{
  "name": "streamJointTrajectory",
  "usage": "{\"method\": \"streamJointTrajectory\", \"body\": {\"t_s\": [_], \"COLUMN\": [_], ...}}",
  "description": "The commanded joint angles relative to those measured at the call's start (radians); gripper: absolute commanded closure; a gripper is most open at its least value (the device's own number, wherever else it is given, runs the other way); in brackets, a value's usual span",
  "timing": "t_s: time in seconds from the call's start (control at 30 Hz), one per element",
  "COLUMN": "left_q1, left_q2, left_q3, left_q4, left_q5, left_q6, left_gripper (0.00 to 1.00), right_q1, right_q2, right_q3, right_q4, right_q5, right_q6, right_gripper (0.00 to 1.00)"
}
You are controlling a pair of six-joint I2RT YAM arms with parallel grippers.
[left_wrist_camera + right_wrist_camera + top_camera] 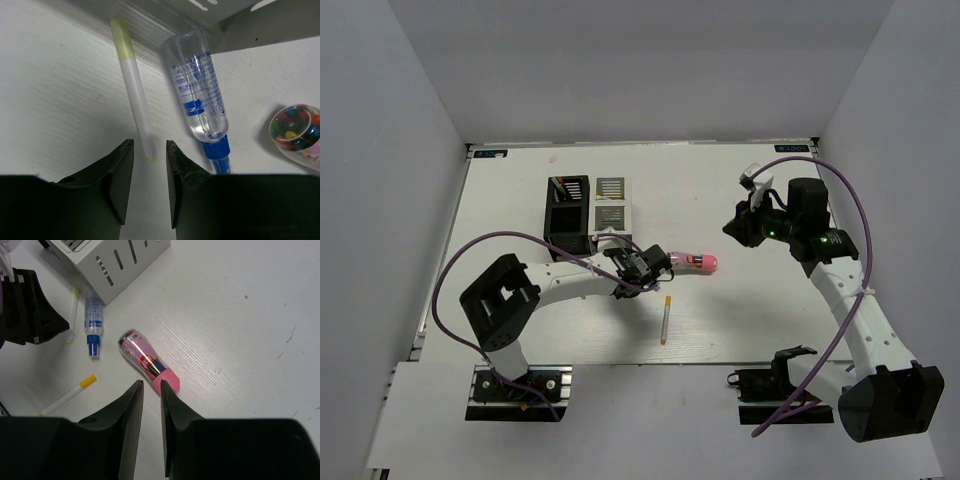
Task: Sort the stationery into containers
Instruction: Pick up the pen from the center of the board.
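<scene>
The left pincer point(150, 142) is standing over the tabletop point(55, 100), its jaws slightly apart and gripping nothing. A thin white pen point(134, 95) with a pale yellow far end is lying straight ahead, its near tip just reaching the gap. Right of it a blue-capped clear bottle point(200, 95) is lying, then the pink cylinder point(297, 130). The white-grey box point(150, 252) is standing beyond. The right pincer point(151, 382), narrowly parted and empty, is facing the cylinder's pink end.

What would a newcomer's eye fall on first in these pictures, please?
The pink cylinder lies mid-table, near the right claw. Beside it, the left claw straddles the tip of a yellow-ended white pen next to a blue-capped clear bottle, by the white organizer.
</scene>
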Motion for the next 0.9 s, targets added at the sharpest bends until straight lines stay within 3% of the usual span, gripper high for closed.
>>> {"method": "streamJointTrajectory", "body": {"t_s": [0.0,0.33,0.73,0.87], "left_q1": [-0.004,-0.013,-0.022,-0.022], "left_q2": [-0.011,0.029,0.093,0.106], "left_q3": [-0.010,-0.022,0.007,0.007], "left_q4": [-0.007,0.013,0.022,0.011], "left_q5": [-0.061,-0.061,-0.061,-0.040], "left_q6": [-0.056,-0.066,-0.066,-0.075], "left_gripper": [0.58,0.60,0.50,0.61], "right_q1": [-0.016,-0.034,-0.059,-0.063], "right_q2": [-0.018,-0.018,-0.015,-0.015], "right_q3": [-0.006,-0.007,-0.004,-0.003], "right_q4": [-0.002,-0.007,-0.017,-0.011], "right_q5": [-0.032,-0.053,-0.069,-0.070], "right_q6": [-0.014,-0.017,-0.017,-0.020], "right_gripper": [0.74,0.74,0.74,0.74]}}
